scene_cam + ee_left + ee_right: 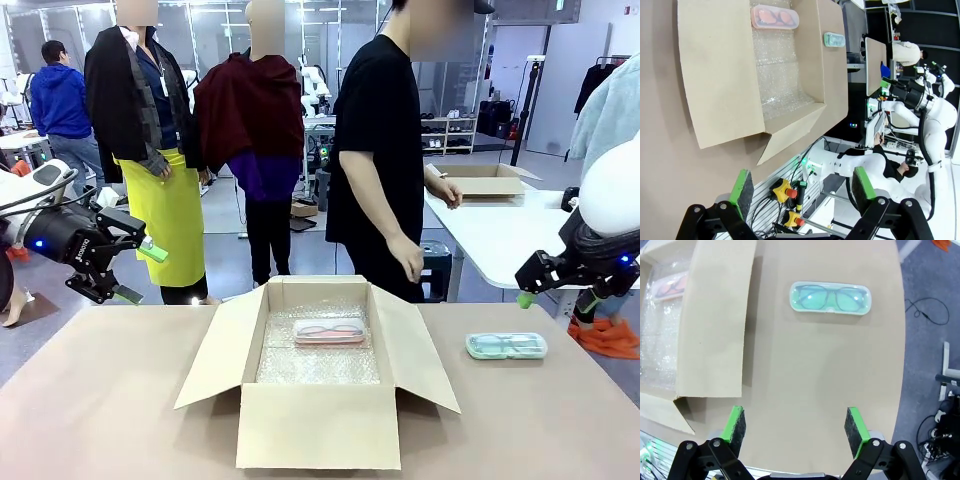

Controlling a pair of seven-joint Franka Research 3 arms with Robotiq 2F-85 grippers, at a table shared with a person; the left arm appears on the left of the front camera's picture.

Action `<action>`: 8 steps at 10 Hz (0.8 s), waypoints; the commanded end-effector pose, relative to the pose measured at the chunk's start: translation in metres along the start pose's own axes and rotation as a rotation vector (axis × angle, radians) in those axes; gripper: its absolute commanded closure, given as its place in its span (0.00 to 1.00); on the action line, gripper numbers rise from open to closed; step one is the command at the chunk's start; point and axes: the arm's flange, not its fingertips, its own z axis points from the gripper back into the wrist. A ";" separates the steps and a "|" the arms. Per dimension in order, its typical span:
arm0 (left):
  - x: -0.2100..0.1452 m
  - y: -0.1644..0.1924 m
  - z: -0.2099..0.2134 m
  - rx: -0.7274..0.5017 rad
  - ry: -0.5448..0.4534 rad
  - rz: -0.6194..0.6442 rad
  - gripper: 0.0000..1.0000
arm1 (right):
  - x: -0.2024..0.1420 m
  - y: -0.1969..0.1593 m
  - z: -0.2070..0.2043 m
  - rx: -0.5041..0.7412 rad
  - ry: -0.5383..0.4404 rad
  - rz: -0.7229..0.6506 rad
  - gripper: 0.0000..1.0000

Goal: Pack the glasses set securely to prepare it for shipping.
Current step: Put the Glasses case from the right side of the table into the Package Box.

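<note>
The pink-framed glasses case (329, 331) lies inside the open cardboard box (318, 428), on bubble wrap (318, 365) lining its bottom. It also appears in the left wrist view as the pink case (775, 16) and at the edge of the right wrist view (670, 287). The mint-teal glasses case (506, 346) lies flat on the table to the right of the box, directly below my right gripper's camera (830, 298). My left gripper (140, 272) hovers open off the table's left side, empty (802, 186). My right gripper (552, 292) hangs open above the table's right side, empty (795, 425).
A person in a black shirt (378, 150) stands at the far side behind the box, hand (408, 262) hanging. The box flaps (215, 345) spread outward on both sides. A white table with another cardboard box (485, 180) stands at back right.
</note>
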 end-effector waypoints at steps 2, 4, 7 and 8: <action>0.001 -0.002 0.001 -0.003 -0.015 0.008 0.00 | 0.043 -0.011 -0.008 -0.006 -0.020 0.460 0.00; 0.001 -0.002 0.001 -0.003 -0.015 0.008 0.00 | 0.059 -0.017 -0.006 0.031 0.064 0.766 0.00; 0.001 -0.002 0.001 -0.003 -0.015 0.008 0.00 | 0.064 -0.006 0.007 -0.012 0.189 1.269 0.00; 0.001 -0.002 0.001 -0.003 -0.015 0.008 0.00 | 0.066 -0.006 0.010 -0.005 0.227 1.338 0.00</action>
